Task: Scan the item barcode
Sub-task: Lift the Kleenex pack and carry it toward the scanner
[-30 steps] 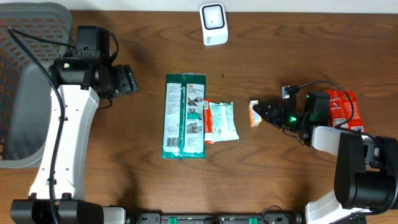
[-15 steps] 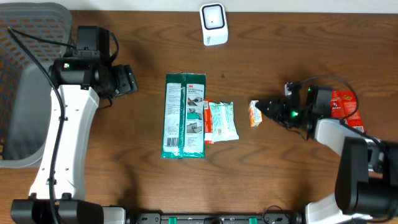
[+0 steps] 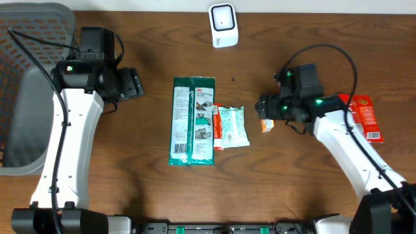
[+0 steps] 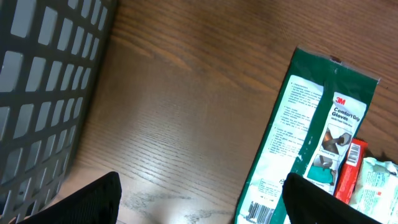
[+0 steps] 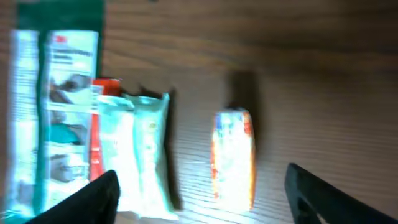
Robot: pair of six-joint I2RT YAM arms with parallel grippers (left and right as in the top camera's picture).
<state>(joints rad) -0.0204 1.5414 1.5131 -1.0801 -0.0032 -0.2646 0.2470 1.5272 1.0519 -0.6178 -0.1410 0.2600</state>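
Note:
Mid-table lie a green 3M glove package (image 3: 192, 120), a thin red item (image 3: 217, 127) and a pale green packet (image 3: 233, 127), side by side. A small orange and white packet (image 3: 266, 121) lies just right of them. My right gripper (image 3: 265, 108) hovers open over it, touching nothing. In the blurred right wrist view the orange packet (image 5: 233, 155) lies between the spread fingers and nearer the right one, with the pale green packet (image 5: 143, 149) to its left. My left gripper (image 3: 134, 84) is open and empty, left of the green package (image 4: 311, 143), whose barcode (image 4: 258, 211) faces up. The white scanner (image 3: 223, 25) stands at the far edge.
A grey slotted basket (image 3: 26, 97) fills the left end of the table and shows close by in the left wrist view, basket (image 4: 43, 81). A red package (image 3: 365, 117) lies at the right, beside my right arm.
My right gripper has opened wide off the small orange packet and risen, its arm swinging toward the far side; the packet stays put. The left arm has not moved.

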